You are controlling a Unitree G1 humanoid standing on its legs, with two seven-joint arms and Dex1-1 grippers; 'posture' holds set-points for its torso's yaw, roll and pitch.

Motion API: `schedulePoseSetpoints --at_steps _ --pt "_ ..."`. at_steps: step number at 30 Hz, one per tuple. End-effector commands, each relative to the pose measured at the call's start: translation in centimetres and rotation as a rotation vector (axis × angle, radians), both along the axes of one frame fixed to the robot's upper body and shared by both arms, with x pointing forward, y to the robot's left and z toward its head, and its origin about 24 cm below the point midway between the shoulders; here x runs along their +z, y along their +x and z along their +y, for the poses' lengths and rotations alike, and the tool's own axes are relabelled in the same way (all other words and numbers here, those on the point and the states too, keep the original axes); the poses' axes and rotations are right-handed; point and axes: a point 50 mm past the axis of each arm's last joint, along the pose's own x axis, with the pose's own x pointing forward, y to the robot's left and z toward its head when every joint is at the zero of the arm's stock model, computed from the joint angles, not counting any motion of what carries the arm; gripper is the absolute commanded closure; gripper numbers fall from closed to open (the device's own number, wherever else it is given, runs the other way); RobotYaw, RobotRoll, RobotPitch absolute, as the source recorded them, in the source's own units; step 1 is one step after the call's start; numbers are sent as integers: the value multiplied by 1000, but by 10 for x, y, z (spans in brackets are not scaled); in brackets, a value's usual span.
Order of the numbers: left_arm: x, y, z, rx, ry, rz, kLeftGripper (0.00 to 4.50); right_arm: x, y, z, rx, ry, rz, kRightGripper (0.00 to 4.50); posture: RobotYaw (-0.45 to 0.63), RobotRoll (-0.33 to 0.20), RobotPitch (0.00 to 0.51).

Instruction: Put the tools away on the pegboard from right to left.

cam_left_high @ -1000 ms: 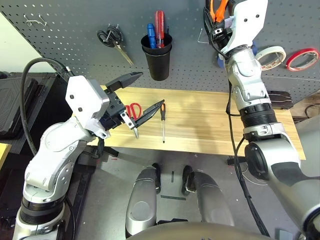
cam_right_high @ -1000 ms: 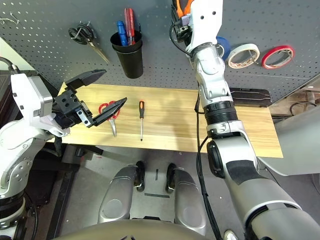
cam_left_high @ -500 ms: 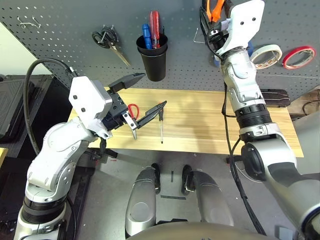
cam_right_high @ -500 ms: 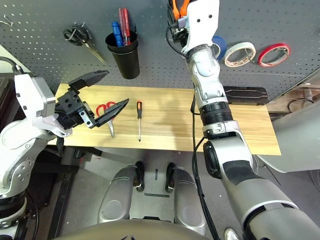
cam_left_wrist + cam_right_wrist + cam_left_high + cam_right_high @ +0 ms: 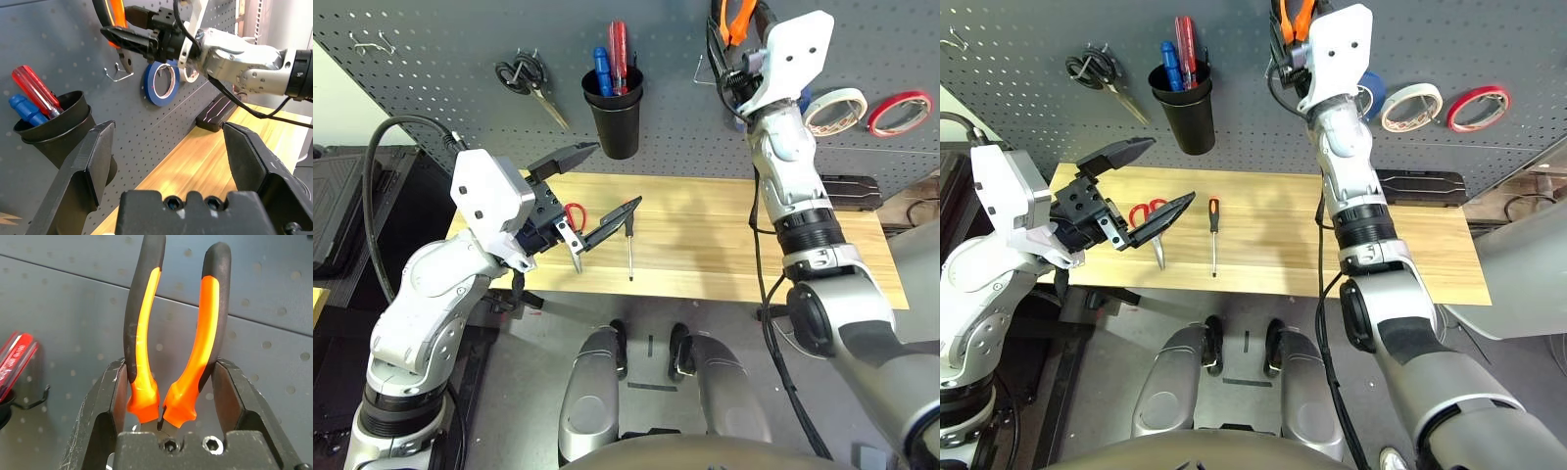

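And there were the pliers (image 5: 188,387), at the top of the frame, right of centre, up against the pegboard (image 5: 440,108)! The right gripper (image 5: 169,362) had them by the handles, its black fingers partway apart, one pressed to each side. The left gripper (image 5: 1173,166) stood wide open over the left part of the table, nothing between its fingers.

What surfaces, too: dark grey panel, smooth and peppered with small round holes; below it, across the middle, the pale tabletop (image 5: 705,245) with its straight wood grain. A tapered black cup (image 5: 1190,127) sat upper left of centre, and the black-handled scissors (image 5: 1092,67) hung farther left. Upper right came the rings: blue tape (image 5: 149,90), whitish tape roll (image 5: 1436,103), then red tape (image 5: 1505,108), all round and flat-sided against the panel.

Now the tools themselves! The pliers showed long, curved handles, matte black along the outside, bright glossy orange within, spread in a V above a grey metal head. Down on the wood, left of centre, lay the red-handled scissors (image 5: 1158,250), looped grips and slim metal blades; just to their right, the screwdriver (image 5: 1214,215), black-and-orange handle, thin straight shaft.
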Motion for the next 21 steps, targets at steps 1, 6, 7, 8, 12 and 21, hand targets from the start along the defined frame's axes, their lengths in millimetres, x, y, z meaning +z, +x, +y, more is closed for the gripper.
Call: schedulePoseSetpoints --at_steps 1,6,7,8,12,21 --pt "0 -4 -5 -24 11 -12 0 -23 4 4 -7 -42 88 1733 225 0 211" --pt "-1 -3 -6 -28 14 -11 0 0 8 5 -31 -4 31 1756 223 0 211" --pt "-1 -3 -6 -28 14 -11 0 4 9 5 -34 4 20 1756 223 0 211" --pt "-1 -3 -6 -29 14 -11 0 7 10 5 -37 10 13 1757 224 0 211" --pt "-2 -4 -7 -31 15 -11 0 17 12 6 -42 25 -9 1761 227 0 210" --pt "-2 -5 -8 -32 12 -14 0 15 20 6 -54 60 36 1762 238 0 210"
